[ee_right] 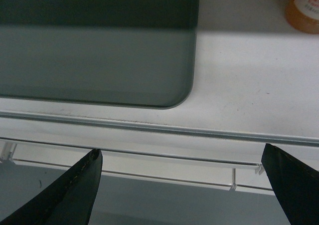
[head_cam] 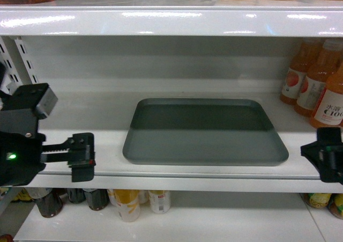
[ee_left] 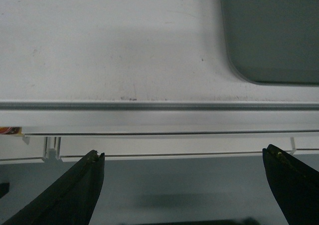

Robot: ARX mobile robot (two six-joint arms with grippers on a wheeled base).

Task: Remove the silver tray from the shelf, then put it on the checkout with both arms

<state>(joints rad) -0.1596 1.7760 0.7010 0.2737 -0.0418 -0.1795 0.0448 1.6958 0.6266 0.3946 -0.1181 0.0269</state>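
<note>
1. Flat matte grey-green rectangular tray with rounded corners point(head_cam: 205, 132) lies flat on the glossy white metal shelf board point(head_cam: 107, 145), front rim just behind the shelf's front lip, still ungripped
2. Left black end effector point(head_cam: 80, 156) is off the tray's left edge, in front of the lip, fingers spread wide with nothing between them; right black end effector point(head_cam: 324, 155) is off the tray's right edge, also spread wide and empty per its wrist view
3. Risk: both sit about level with the lip, so a straight drive in could hit the shelf edge rather than reach the tray rim
4. Risk: the rim is low and rounded with little to bite, so thin fingers may slip off or shove the tray backward
5. Risk: uneven lift between arms would tilt or twist the tray; one side letting go drops it onto the lower shelf
6. Risk: right arm swing could knock the orange juice bottles point(head_cam: 316, 83) standing right of the tray
7. Writing: nearest bottle label shows "100" under small characters I can't read; tray is unmarked
</note>
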